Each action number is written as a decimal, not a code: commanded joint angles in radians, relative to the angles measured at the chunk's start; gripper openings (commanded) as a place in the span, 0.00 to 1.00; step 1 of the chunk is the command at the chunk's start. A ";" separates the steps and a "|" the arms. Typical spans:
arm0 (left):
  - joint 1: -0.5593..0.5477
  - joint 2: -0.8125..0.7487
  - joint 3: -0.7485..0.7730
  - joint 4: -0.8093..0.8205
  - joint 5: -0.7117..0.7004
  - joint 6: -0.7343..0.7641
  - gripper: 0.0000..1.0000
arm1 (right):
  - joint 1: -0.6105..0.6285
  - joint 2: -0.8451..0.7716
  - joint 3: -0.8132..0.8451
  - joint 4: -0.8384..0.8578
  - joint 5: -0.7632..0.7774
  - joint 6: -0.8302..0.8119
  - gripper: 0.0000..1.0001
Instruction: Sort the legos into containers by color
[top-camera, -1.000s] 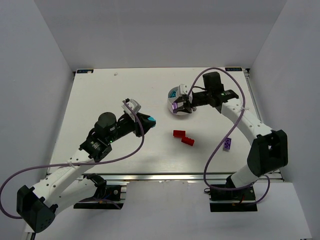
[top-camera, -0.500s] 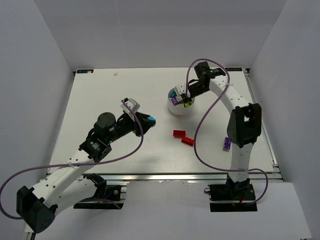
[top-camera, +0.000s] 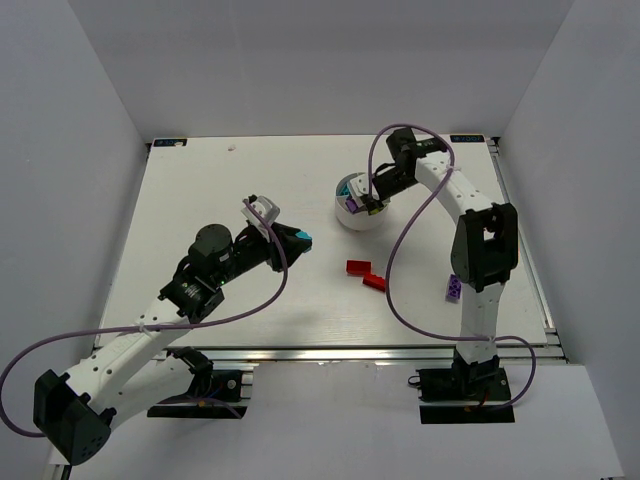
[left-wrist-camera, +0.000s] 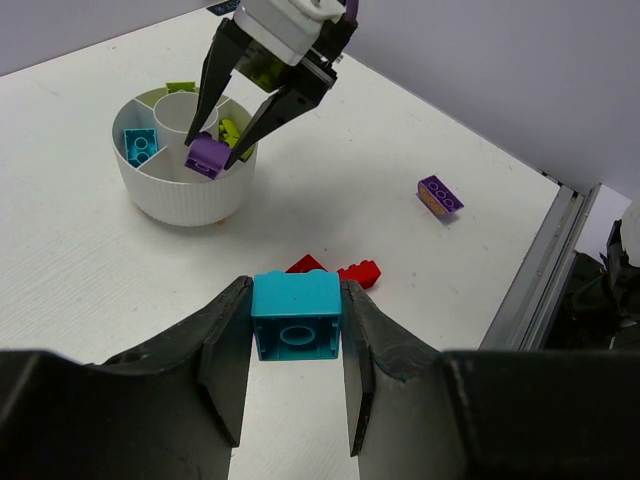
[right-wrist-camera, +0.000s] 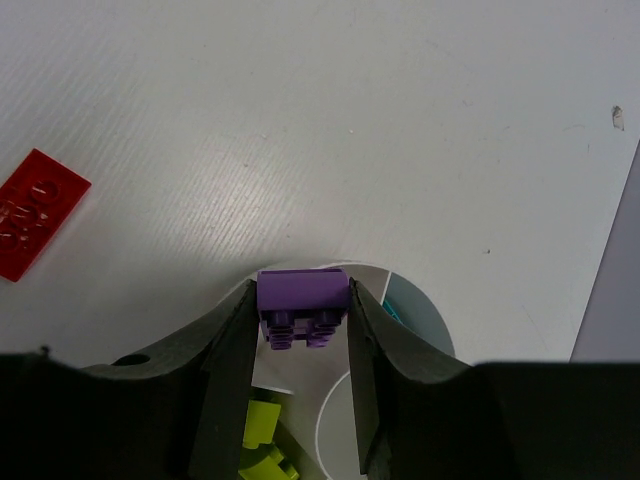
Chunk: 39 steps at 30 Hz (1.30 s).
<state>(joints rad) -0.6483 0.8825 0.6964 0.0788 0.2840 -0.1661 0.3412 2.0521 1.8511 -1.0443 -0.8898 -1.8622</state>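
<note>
A white worktop (top-camera: 200, 190) fills the middle of the top view, matte and finely ribbed. Plain pale grey walls (top-camera: 320, 60) close it in at the left, back and right. A silver metal rail (top-camera: 330, 352) runs along its lower edge. A small dark tag sits at each upper corner, left (top-camera: 168, 142) and right (top-camera: 466, 137). A tiny speck (top-camera: 232, 148) marks the surface near the upper left.

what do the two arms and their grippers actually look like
Both the left arm and the right arm have white links joined by black joint housings. A loose purple cable loops along each. The left gripper and the right gripper each have two black tapered fingers; the right one's body is black.
</note>
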 joint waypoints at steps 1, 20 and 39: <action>0.009 -0.004 0.015 0.015 0.001 -0.003 0.00 | -0.007 0.020 0.014 0.026 0.005 0.000 0.00; 0.009 0.058 0.035 0.072 -0.002 -0.044 0.00 | -0.021 -0.016 -0.004 0.038 -0.061 0.046 0.54; 0.154 0.647 0.463 0.091 0.204 -0.093 0.00 | -0.148 -0.466 -0.438 0.745 -0.037 1.144 0.61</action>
<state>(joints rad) -0.5240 1.4631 1.0927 0.1532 0.4133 -0.2436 0.2485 1.6348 1.4612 -0.3611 -0.8757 -0.9146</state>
